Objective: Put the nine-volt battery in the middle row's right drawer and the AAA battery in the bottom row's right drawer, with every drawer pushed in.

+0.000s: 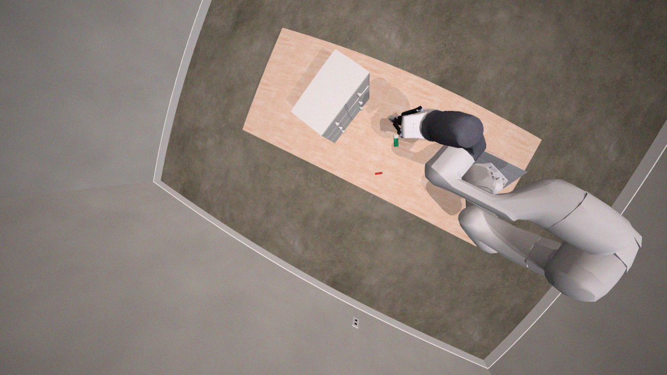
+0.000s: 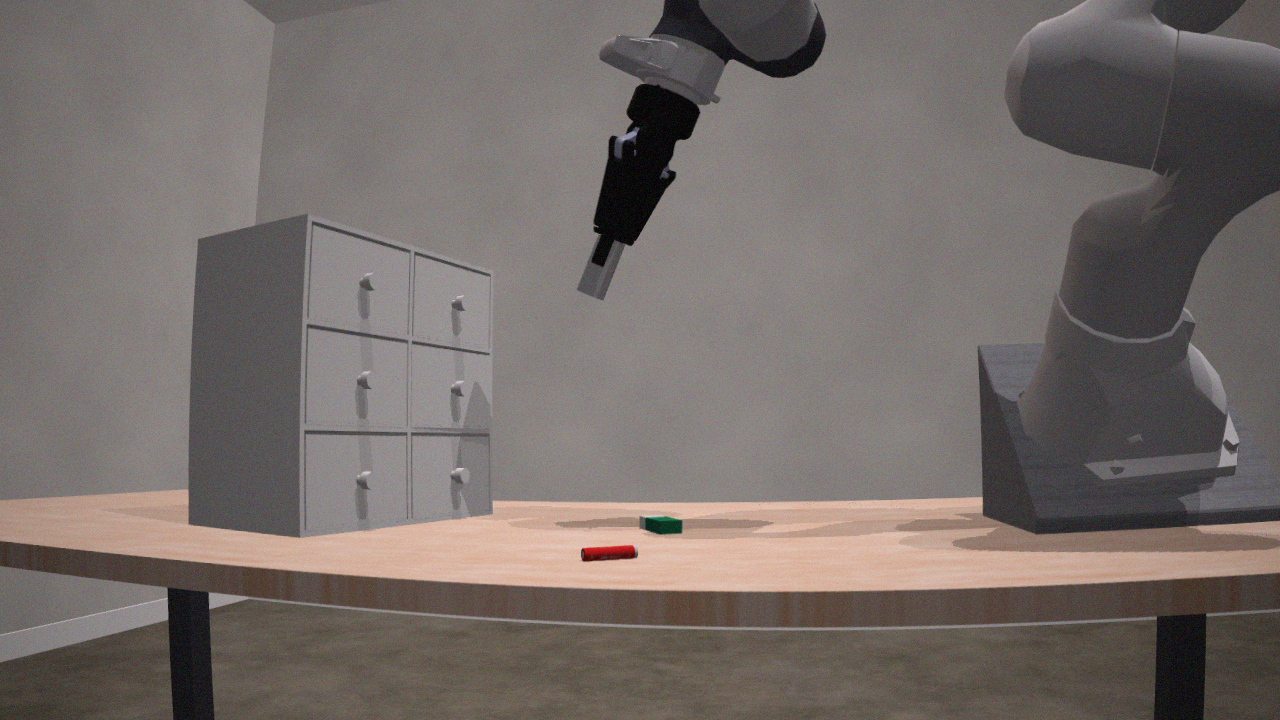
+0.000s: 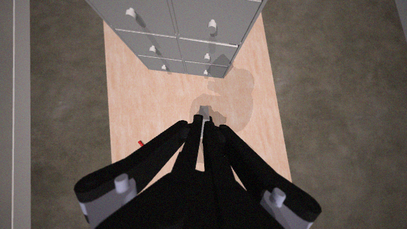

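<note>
The grey chest (image 1: 330, 93) (image 2: 246, 385) stands upright with all drawers looking pushed in, including the middle row's right drawer (image 2: 434, 376) (image 3: 193, 50) and the bottom row's right drawer (image 2: 434, 476) (image 3: 193, 67). The green nine-volt battery (image 1: 395, 141) (image 2: 664, 524) lies on the table; I cannot see it in the wrist view. The red AAA battery (image 1: 378, 173) (image 2: 608, 553) (image 3: 140, 143) lies nearer the table's long edge, partly hidden by a finger in the wrist view. My gripper (image 1: 393, 119) (image 2: 600, 270) (image 3: 203, 112) is shut and empty, pointing steeply down, high above the table in front of the chest.
The wooden table (image 1: 326, 163) (image 2: 805, 564) (image 3: 127, 95) carries the chest near one end. The arm's dark sloped base block (image 1: 515, 171) (image 2: 1002, 438) is at the other end. The drawer knobs stick out from the chest's front. Arm shadows fall across the table.
</note>
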